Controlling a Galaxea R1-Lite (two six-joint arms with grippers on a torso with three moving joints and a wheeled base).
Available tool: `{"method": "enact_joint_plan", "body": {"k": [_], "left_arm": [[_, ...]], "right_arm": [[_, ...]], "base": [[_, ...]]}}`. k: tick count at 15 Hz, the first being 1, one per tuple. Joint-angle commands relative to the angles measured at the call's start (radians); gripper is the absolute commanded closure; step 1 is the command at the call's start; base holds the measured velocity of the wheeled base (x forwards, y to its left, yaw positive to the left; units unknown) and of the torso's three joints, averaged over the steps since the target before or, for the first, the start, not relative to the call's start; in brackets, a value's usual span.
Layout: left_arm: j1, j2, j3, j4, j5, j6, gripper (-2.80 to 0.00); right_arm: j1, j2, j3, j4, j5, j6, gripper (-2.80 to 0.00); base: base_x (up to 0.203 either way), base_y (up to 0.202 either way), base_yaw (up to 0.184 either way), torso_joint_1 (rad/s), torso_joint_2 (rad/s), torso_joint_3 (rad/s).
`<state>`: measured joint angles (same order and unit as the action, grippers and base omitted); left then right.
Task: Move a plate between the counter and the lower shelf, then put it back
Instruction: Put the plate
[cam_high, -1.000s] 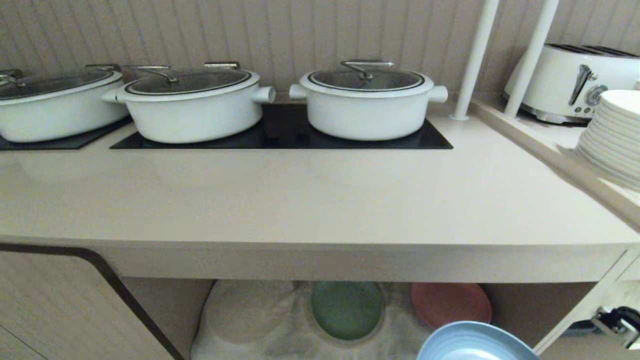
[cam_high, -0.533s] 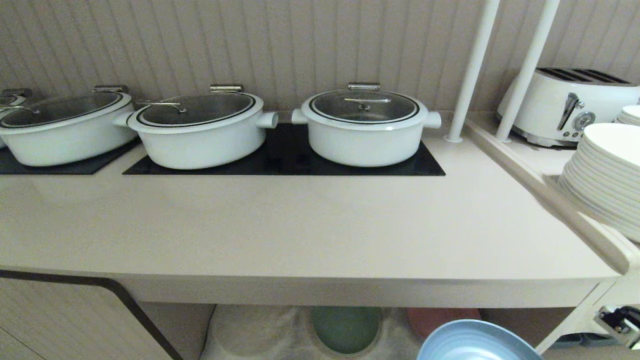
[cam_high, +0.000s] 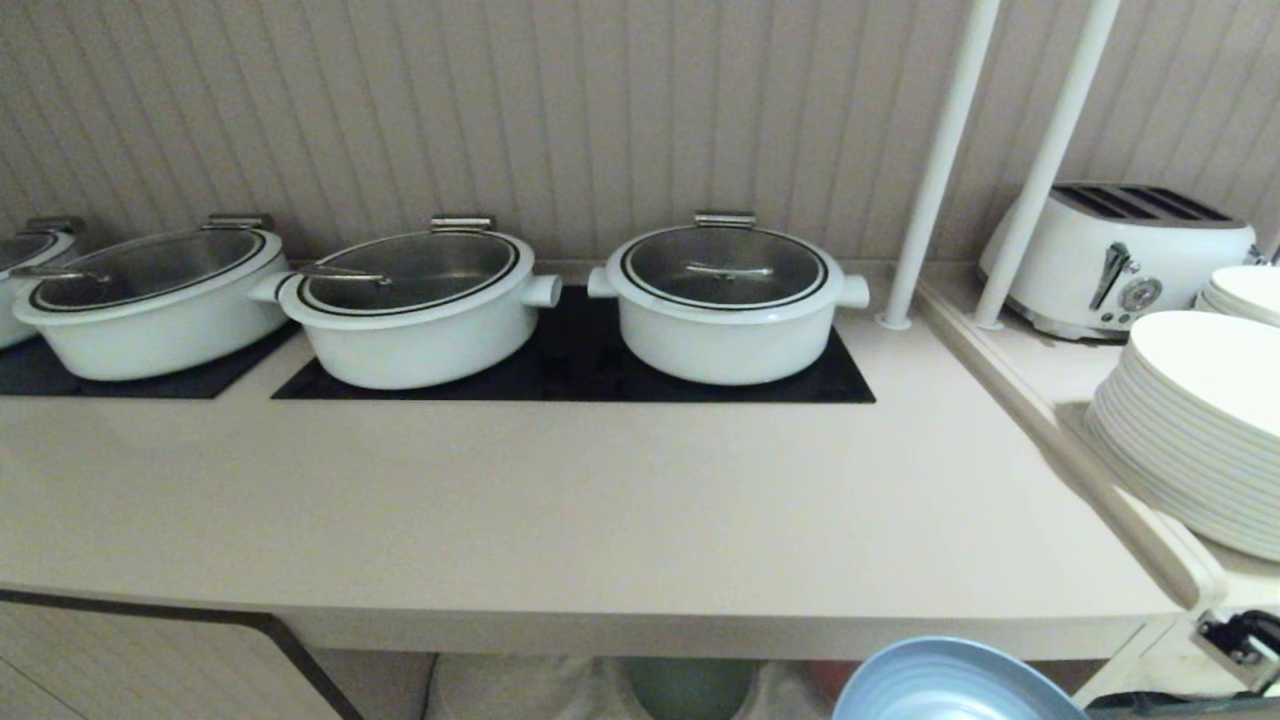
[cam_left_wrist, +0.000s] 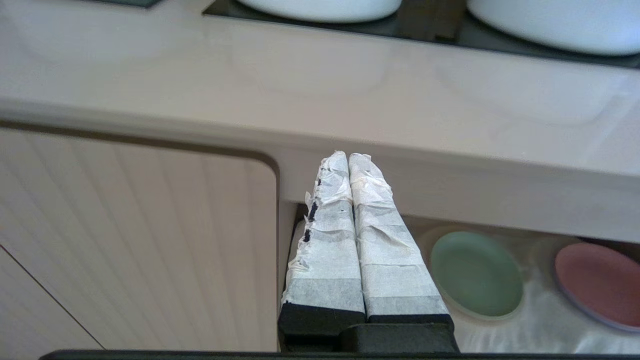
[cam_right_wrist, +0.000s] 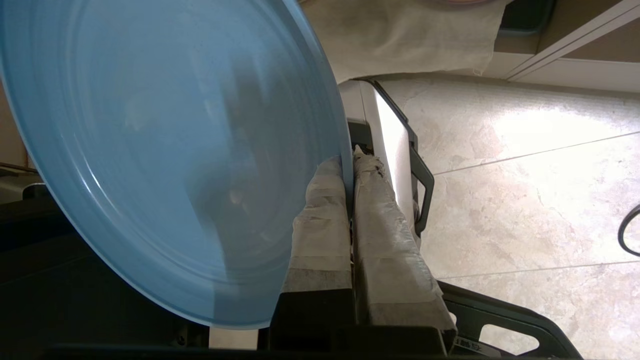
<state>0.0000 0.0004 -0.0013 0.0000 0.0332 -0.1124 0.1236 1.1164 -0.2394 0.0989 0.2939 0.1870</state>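
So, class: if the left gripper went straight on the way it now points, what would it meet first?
The left gripper, fingers shut, points at the front edge of the counter, just above the lower shelf opening. It would probably meet that edge first, though depth is unclear.

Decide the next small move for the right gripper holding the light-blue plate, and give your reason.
Probably lift a little higher. The right gripper is shut on the rim of the light-blue plate, which in the head view sits low, in front of the counter edge, not yet over it. The green plate and pink plate lie on the lower shelf.
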Motion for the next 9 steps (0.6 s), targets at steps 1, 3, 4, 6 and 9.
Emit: {"method": "enact_joint_plan", "body": {"k": [1,3,4,6,9], "left_arm": [[0.000,0.000,0.001,0.000,0.001,-0.001,0.00],[0.000,0.000,0.000,0.000,0.001,-0.001,0.00],[0.000,0.000,0.000,0.000,0.001,0.000,0.00],[0.000,0.000,0.001,0.000,0.001,-0.001,0.00],[0.000,0.000,0.001,0.000,0.001,-0.001,0.00]], "right_arm": [[0.001,0.002,0.000,0.001,0.002,0.000,0.00],[0.001,0.000,0.000,0.001,0.002,0.000,0.00],[0.001,0.000,0.000,0.001,0.002,0.000,0.00],[0.001,0.000,0.000,0.001,0.002,0.000,0.00],[0.001,0.000,-0.001,0.001,0.002,0.000,0.00]], "base": [[0.000,0.000,0.000,0.215,-0.41,-0.194],[0.000,0.000,0.000,0.192,-0.36,-0.175],[0.000,0.000,0.000,0.181,-0.36,-0.170],[0.000,0.000,0.000,0.171,-0.34,-0.166],[0.000,0.000,0.000,0.166,-0.33,-0.162]]}}
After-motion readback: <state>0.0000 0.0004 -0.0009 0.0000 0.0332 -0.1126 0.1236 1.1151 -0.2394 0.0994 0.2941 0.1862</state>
